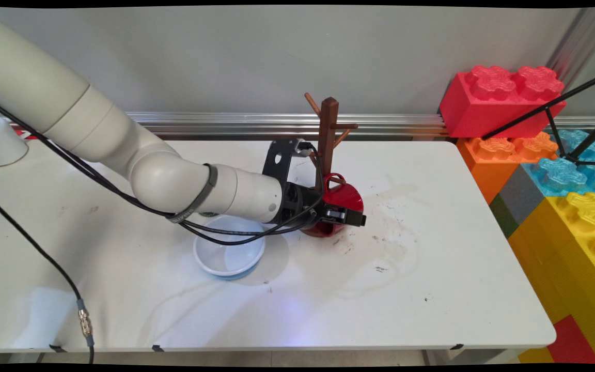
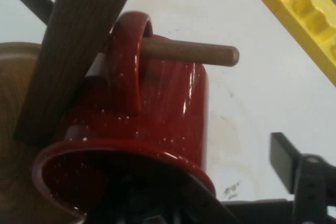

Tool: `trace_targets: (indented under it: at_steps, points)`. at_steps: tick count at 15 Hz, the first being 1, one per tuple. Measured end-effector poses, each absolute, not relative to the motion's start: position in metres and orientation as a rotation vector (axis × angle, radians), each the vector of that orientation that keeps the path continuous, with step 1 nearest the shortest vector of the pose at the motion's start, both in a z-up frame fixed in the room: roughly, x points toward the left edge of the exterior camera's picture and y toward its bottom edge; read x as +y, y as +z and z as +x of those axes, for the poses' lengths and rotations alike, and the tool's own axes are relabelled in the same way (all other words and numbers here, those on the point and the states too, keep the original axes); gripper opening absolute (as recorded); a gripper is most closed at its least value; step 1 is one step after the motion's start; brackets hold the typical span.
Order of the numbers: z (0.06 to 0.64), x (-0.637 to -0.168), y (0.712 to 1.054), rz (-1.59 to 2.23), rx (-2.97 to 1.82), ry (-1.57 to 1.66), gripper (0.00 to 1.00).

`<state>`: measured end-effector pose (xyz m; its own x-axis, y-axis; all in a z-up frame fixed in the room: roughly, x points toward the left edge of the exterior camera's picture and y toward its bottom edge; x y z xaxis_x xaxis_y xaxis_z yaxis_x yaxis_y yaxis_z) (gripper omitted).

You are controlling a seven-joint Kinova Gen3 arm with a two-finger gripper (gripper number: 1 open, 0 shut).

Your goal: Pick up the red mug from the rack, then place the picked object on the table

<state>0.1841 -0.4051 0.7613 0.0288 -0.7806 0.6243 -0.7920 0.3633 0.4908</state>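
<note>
At the centre of the main frame, the gripper (image 1: 344,214) is closed on the red enamel mug (image 1: 340,202), one of its fingers (image 2: 294,169) outside the wall, the other apparently inside the rim. The mug lies tilted, mouth toward the hand, its handle (image 2: 126,61) threaded over a lower peg (image 2: 191,52) of the wooden mug tree (image 1: 327,135). Only the hand view confirms that engagement. A white bowl (image 1: 229,251) sits on the desk (image 1: 432,289) at lower left; coloured blocks (image 1: 545,170) occupy the right edge.

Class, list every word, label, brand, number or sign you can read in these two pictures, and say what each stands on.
None can be read.
The grey band round the white arm bears lettering, too small to read.
The red enamel mug and the wooden mug tree carry no writing.
</note>
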Motion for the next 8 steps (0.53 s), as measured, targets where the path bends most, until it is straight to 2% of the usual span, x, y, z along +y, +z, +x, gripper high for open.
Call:
trace_targets:
  at_steps: [8]
  points:
    - [0.1887, -0.4009, 0.7611, 1.422, -1.722, 0.000, 0.00]
